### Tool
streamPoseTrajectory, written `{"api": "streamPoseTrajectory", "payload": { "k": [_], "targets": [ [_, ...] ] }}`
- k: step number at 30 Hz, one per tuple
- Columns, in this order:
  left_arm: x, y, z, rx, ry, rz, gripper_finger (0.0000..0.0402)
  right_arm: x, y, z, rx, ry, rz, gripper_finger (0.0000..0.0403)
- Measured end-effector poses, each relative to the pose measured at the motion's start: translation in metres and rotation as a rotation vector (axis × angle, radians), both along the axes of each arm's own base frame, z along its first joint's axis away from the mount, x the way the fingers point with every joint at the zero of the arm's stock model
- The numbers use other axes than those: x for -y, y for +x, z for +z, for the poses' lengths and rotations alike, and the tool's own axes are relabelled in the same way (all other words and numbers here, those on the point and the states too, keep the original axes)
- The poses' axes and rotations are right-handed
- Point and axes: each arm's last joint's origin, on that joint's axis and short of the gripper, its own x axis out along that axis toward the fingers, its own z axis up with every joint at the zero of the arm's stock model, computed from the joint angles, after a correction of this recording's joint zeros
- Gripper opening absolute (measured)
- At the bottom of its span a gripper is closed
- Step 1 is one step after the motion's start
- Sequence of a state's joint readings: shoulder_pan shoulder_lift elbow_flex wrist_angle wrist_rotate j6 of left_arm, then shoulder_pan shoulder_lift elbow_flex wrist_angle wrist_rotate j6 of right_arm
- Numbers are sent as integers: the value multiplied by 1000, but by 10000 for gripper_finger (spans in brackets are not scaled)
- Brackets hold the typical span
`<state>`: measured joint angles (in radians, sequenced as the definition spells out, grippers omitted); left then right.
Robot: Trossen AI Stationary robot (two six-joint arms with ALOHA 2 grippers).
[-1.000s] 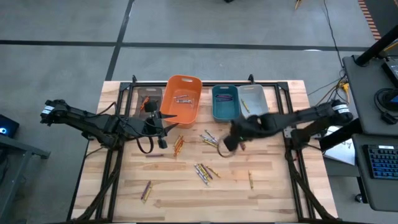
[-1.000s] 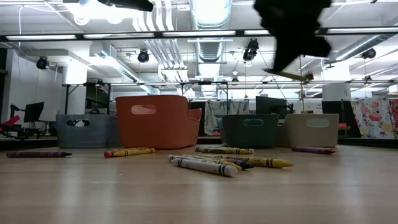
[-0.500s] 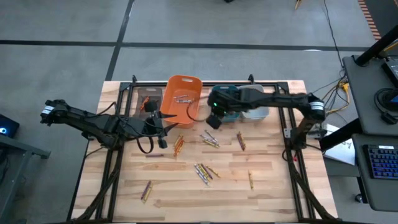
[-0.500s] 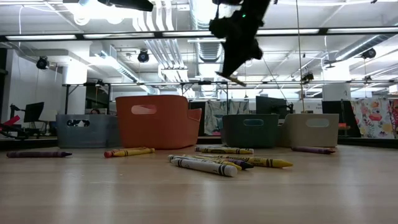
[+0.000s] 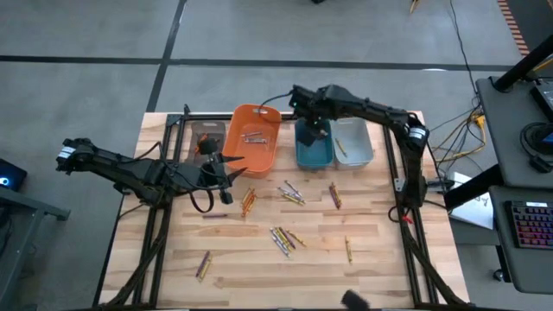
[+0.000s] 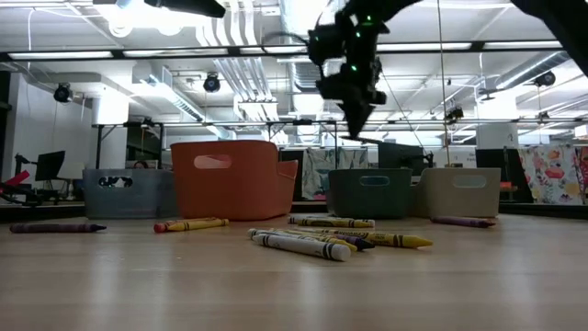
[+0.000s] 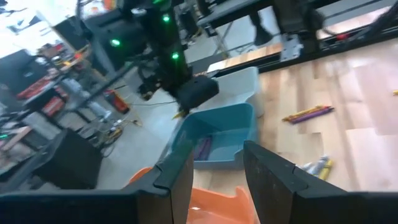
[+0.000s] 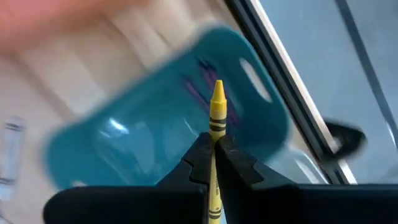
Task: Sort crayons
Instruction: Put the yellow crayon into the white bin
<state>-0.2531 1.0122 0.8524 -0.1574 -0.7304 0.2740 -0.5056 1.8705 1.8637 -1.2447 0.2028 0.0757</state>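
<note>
The right gripper (image 5: 312,122), clamped on a yellow crayon (image 8: 215,134), has travelled from above the middle of the worktop (image 5: 380,250), near the scattered crayons (image 5: 283,238), back and toward the left to a spot over the teal bin (image 5: 313,152). Half a second ago it hung above the gap between the orange bin (image 5: 254,140) and the teal bin; now it is right above the teal one, with the crayon's tip aimed into it. In the low view the arm has swung from the picture's upper right to its upper centre, and the right arm now reaches along the far edge of the worktop.
</note>
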Motion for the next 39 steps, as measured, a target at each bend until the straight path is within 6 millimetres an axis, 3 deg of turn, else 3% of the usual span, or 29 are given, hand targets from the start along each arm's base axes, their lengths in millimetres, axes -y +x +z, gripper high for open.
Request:
{"api": "streamPoseTrajectory", "payload": {
  "k": [4,10,19,23,32,39],
  "targets": [
    [-2,-1,1,-7,36,41,123,25,-26,-7,-74,46,-92,8],
    [-10,-4,4,-8,59,69,123,41,-60,-17,-147,108,-250,8],
    [-43,-8,9,-45,136,191,123,22,-87,-21,-143,126,-358,8],
    [-63,-8,11,-45,137,169,123,11,-99,-27,-79,100,-415,8],
    [-117,-16,17,32,100,209,123,6,-105,-59,73,93,-473,8],
    [-137,-24,27,127,123,265,123,11,-102,-81,47,108,-524,8]
  ]
}}
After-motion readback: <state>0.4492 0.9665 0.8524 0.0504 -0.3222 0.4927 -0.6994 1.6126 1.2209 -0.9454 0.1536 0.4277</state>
